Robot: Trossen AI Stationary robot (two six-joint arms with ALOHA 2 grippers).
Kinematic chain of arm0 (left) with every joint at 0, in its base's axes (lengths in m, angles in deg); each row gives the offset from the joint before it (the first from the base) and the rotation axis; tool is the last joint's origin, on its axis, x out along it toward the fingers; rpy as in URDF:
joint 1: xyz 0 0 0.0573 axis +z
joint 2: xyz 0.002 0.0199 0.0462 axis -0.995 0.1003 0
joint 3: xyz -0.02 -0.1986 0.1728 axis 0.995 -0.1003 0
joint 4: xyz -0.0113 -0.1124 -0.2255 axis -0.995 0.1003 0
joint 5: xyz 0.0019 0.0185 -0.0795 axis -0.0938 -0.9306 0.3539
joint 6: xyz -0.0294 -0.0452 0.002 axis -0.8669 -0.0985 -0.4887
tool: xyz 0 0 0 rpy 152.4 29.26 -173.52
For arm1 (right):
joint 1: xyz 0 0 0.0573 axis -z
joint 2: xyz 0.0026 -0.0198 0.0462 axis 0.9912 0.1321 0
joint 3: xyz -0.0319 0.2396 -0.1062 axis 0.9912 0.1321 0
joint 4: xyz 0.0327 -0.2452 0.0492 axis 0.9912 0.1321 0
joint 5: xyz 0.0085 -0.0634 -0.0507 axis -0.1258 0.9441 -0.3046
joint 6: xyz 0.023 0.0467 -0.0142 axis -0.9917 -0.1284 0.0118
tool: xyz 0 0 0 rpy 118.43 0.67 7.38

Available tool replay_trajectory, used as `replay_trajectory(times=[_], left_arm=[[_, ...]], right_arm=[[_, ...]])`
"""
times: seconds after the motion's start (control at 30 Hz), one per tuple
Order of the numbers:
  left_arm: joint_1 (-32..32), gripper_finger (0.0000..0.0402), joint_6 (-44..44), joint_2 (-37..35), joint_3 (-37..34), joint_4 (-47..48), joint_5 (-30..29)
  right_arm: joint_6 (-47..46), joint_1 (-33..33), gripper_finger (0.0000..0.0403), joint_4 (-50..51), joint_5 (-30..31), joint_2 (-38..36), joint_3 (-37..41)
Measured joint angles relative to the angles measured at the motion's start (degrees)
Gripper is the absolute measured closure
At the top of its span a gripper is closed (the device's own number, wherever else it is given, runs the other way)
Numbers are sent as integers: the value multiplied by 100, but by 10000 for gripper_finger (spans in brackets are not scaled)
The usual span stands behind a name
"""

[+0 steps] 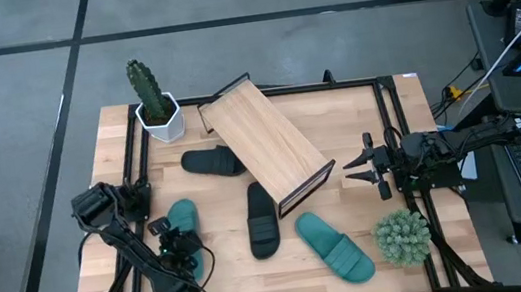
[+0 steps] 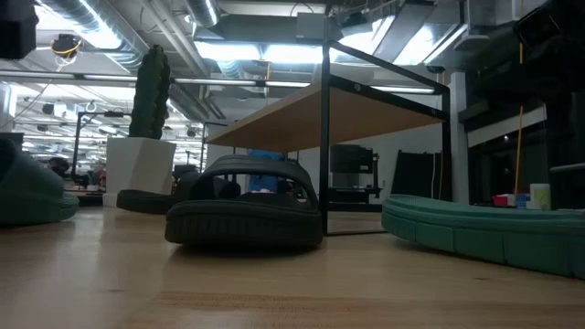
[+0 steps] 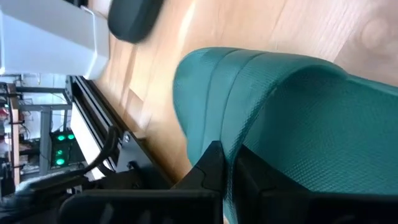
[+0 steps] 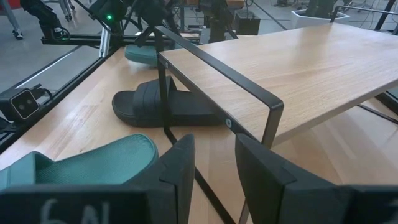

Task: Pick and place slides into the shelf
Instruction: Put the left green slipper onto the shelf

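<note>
From above, the slanted shelf [image 1: 268,145], a light wooden plank on a thin black metal frame, lies askew at the table's middle and serves as landmark. One matte black rubber slide [image 1: 213,161] sits just beside its long left edge, a second black slide [image 1: 262,219] just before its low front corner, and a ribbed teal-green rubber slide [image 1: 335,246] further out from that corner. The other teal slide [image 1: 182,220] lies well left of the shelf, with the left gripper [image 1: 179,245] down on it. The right gripper [image 1: 366,164] waits just off the shelf's right end. A cactus in a white pot [image 1: 156,106] stands by the shelf's far corner.

At table height, a black slide [image 2: 245,212] with its wide arched strap rests against the shelf's front leg [image 2: 324,137], and a thick teal sole [image 2: 480,230] lies to its side.

The left wrist camera shows the dark fingers [image 3: 214,171] pinched shut on the finely textured edge of the teal slide [image 3: 280,118]. The rubber looks soft and flexible, so I judge the lift should be slow and level to stop it sagging or slipping out, clearing the black slides on the way to the plank.

The right wrist camera shows its jaws standing apart and empty, facing the shelf's smooth top [image 4: 298,68]
</note>
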Motion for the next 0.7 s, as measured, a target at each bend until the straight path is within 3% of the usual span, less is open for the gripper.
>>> replay_trajectory(times=[0.4,0.7], left_arm=[[-117,399,150,-191,702,313,-978],[-101,399,976,-192,1040,304,-1774]], right_arm=[[-278,-1,286,-37,0,0,0],[-429,1,286,-109,0,0,0]])
